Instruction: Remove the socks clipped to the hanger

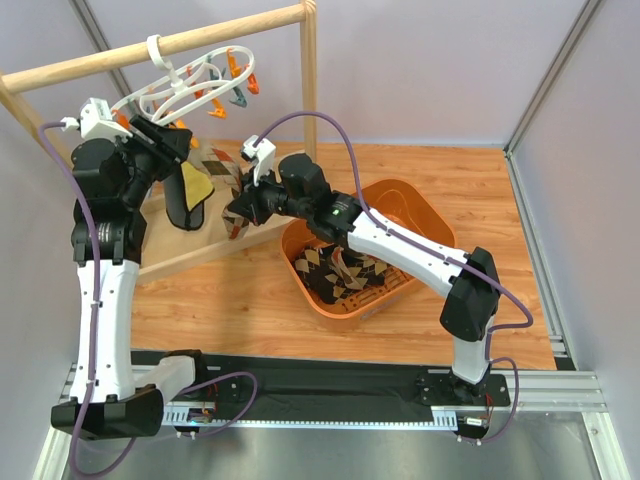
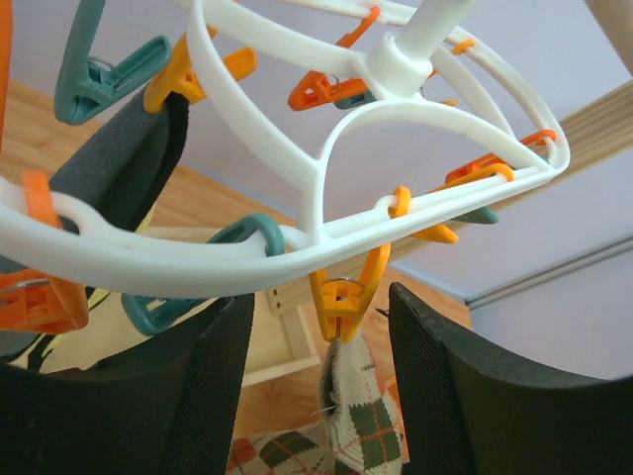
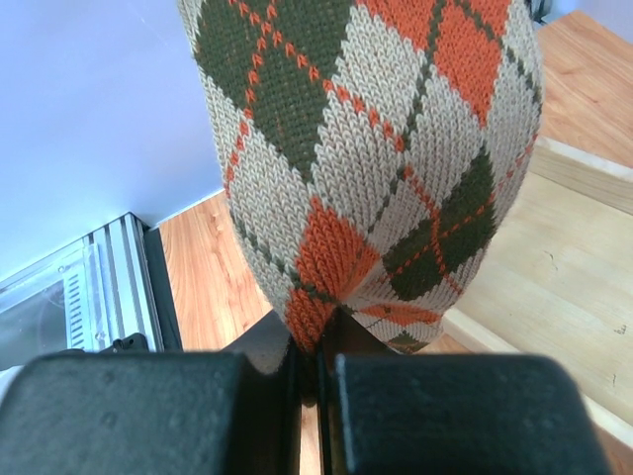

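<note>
1. The left gripper, partly open and empty, flanks the orange clip at 6 o'clock under the hanger.
2. The right gripper is clamped on the argyle sock hanging from that clip.
3. Pulling before the clip opens could yank the hanger off the rail.

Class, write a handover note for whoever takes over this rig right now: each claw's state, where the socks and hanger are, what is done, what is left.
Left claw: open, fingers either side of the orange clip holding the argyle sock under the hanger.
Right claw: shut on that sock's lower end.
The hanger hangs on the wooden rail; a black-and-yellow sock is also clipped.
Done: several socks lie in the orange basket.
Left: unclip these two socks.
</note>
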Action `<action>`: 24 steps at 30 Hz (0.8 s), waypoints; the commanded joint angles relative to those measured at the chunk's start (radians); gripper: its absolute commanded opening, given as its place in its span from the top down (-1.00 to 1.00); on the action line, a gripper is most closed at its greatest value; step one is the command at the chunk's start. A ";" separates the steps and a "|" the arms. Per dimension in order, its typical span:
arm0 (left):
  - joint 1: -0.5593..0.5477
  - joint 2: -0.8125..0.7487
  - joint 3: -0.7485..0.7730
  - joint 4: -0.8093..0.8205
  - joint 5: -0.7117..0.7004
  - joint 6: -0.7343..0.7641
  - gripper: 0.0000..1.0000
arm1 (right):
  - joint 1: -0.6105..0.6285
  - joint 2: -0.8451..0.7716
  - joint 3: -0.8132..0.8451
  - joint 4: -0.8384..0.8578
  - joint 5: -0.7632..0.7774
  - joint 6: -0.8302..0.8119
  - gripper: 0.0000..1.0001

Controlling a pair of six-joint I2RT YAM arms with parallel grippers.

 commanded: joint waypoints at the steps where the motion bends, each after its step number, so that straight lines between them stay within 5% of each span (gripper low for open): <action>1: -0.002 0.000 0.009 0.108 0.017 -0.024 -0.27 | 0.002 -0.029 0.050 0.004 -0.013 -0.017 0.99; 24: -0.004 0.036 0.012 0.159 0.000 -0.045 -0.18 | 0.002 -0.035 0.045 -0.011 -0.023 -0.020 0.99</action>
